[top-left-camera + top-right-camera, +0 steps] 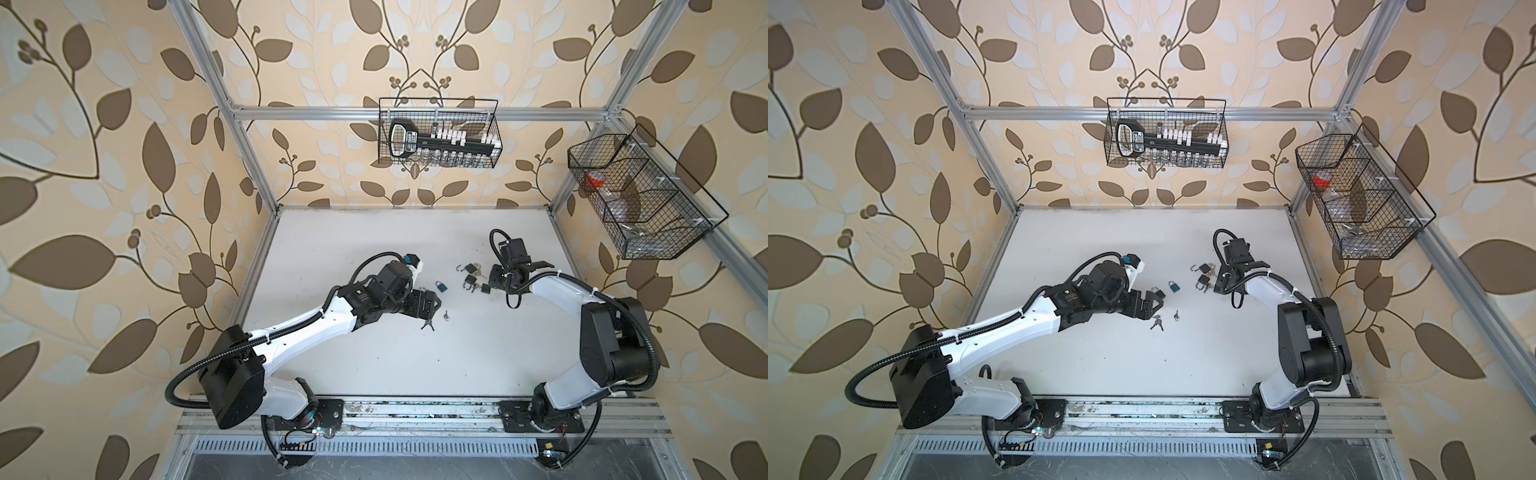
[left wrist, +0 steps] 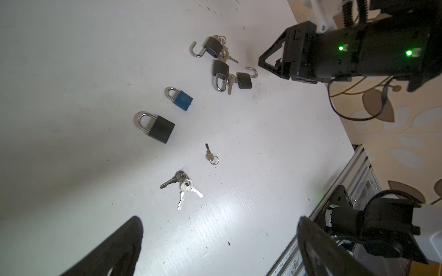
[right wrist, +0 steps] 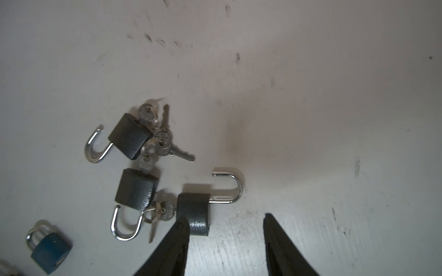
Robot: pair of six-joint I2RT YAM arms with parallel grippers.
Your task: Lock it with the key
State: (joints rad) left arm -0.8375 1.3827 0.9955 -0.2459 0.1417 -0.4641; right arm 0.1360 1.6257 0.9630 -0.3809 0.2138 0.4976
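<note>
Several small padlocks and keys lie on the white table. In the right wrist view a black padlock [image 3: 195, 210] with its shackle swung open has a key [image 3: 166, 212] in its base. My right gripper [image 3: 224, 216] is open just beside it, and one fingertip [image 3: 181, 222] overlaps the body's corner. Two more black padlocks [image 3: 130, 138] [image 3: 135, 188] with keys lie close by. My left gripper [image 2: 218, 221] is wide open and empty above the table, near a key bunch [image 2: 183, 186]. A single key [image 2: 209, 154], a shut black padlock [image 2: 160, 129] and a blue padlock [image 2: 183, 100] lie beyond it.
A wire basket [image 1: 438, 133] with a tool hangs on the back rail. Another wire basket [image 1: 640, 195] hangs on the right frame. Aluminium posts stand at the table's back corners. A metal rail [image 1: 415, 409] carrying both arm bases runs along the front edge.
</note>
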